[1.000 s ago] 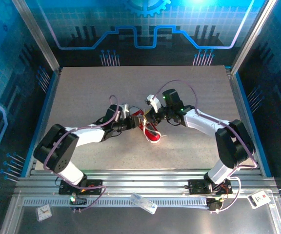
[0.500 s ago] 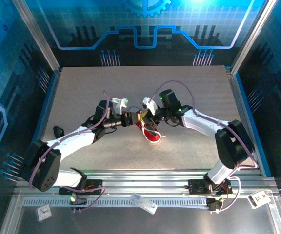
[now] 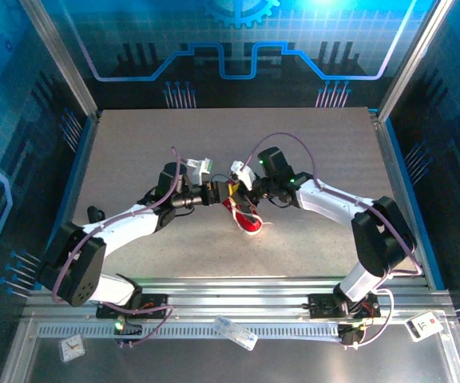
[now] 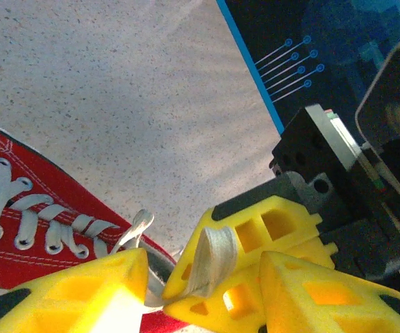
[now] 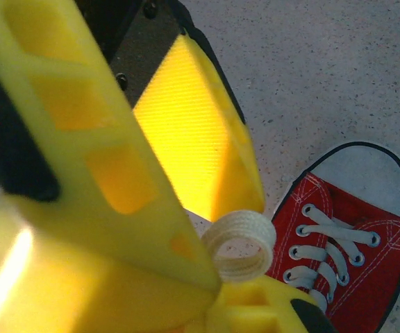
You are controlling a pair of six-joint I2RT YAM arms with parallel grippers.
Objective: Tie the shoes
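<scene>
Centrally, sneaker far from table edges

left claw closer to right claw

No legible text, brands or numbers. Gear emblem on far wall. Near-left card and near-right card: marks too small to read.

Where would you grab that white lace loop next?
Probably at the free curl of the lace loop, which juts out past the right tool shut on its base. The left tool, open, faces it; close across the flat band from that side.
</scene>
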